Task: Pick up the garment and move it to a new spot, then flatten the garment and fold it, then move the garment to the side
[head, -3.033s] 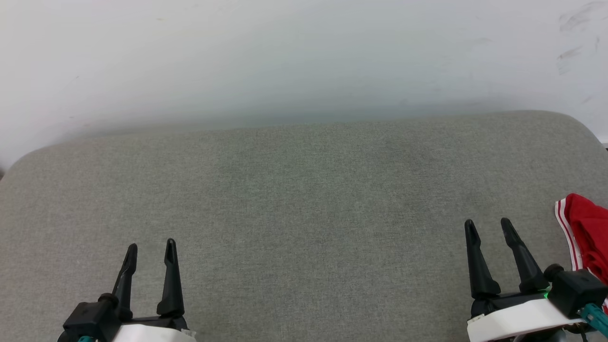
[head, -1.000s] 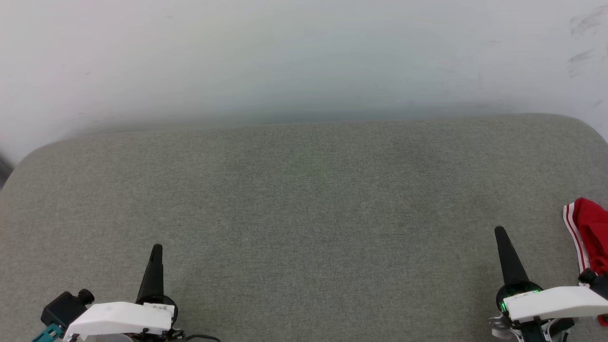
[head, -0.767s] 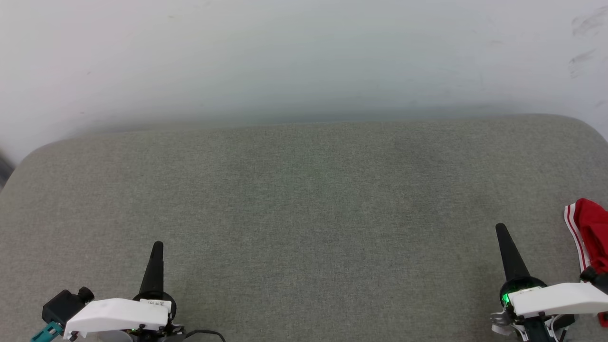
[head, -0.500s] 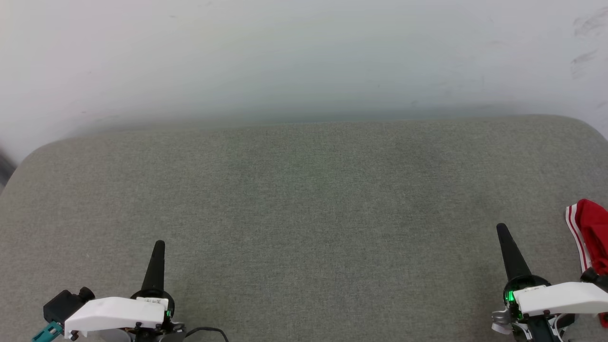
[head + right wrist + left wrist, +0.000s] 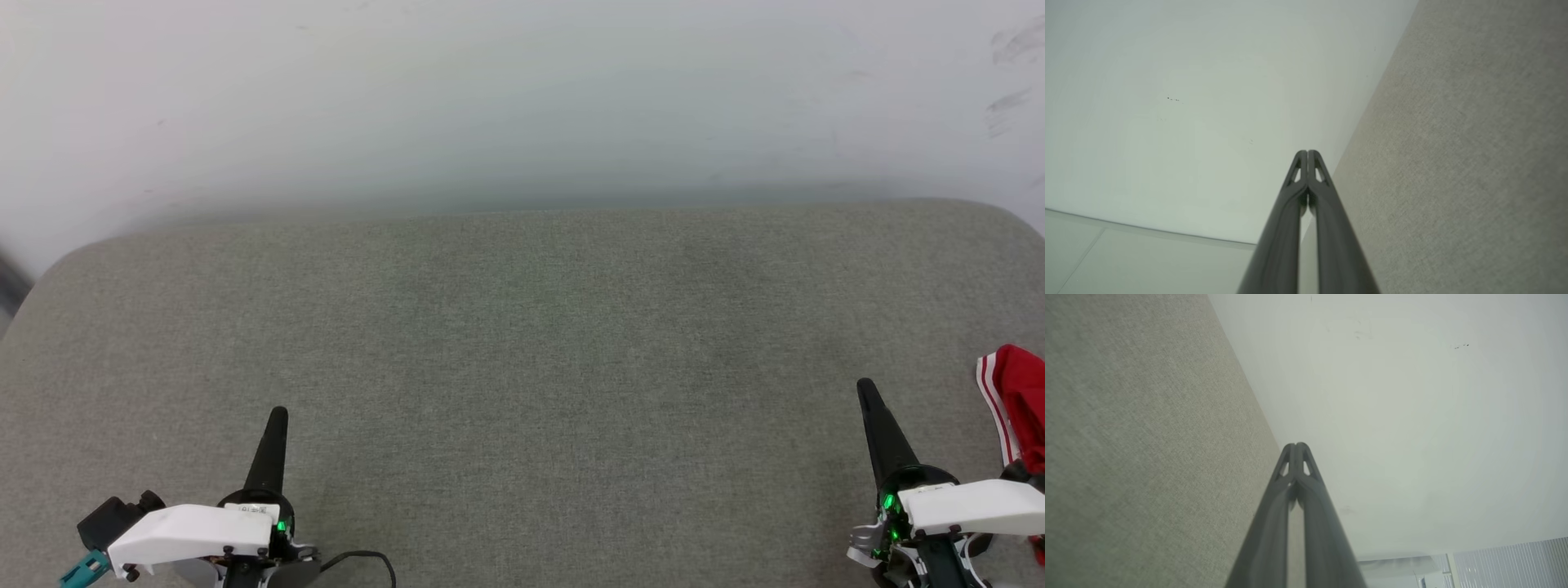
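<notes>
A red garment [image 5: 1020, 400] with red-and-white stripe trim lies bunched at the right edge of the grey fabric surface [image 5: 522, 343] in the head view, mostly cut off by the frame. My right gripper [image 5: 864, 388] stands shut just left of it, turned on edge, with nothing between its fingers. At the lower left my left gripper [image 5: 278, 413] is also shut and empty, turned on edge. Each wrist view shows its own gripper, left [image 5: 1297, 446] and right [image 5: 1307, 152], with fingertips pressed together above the grey surface.
A pale wall [image 5: 522, 90] rises right behind the grey cushion's far edge. The cushion's corners are rounded at the far left and far right. A dark cable [image 5: 359, 559] loops beside the left wrist.
Three seconds ago both grippers stood open and flat; now both are shut and rolled on edge. Over the last second the head view has shifted slightly and the arms have barely moved.
</notes>
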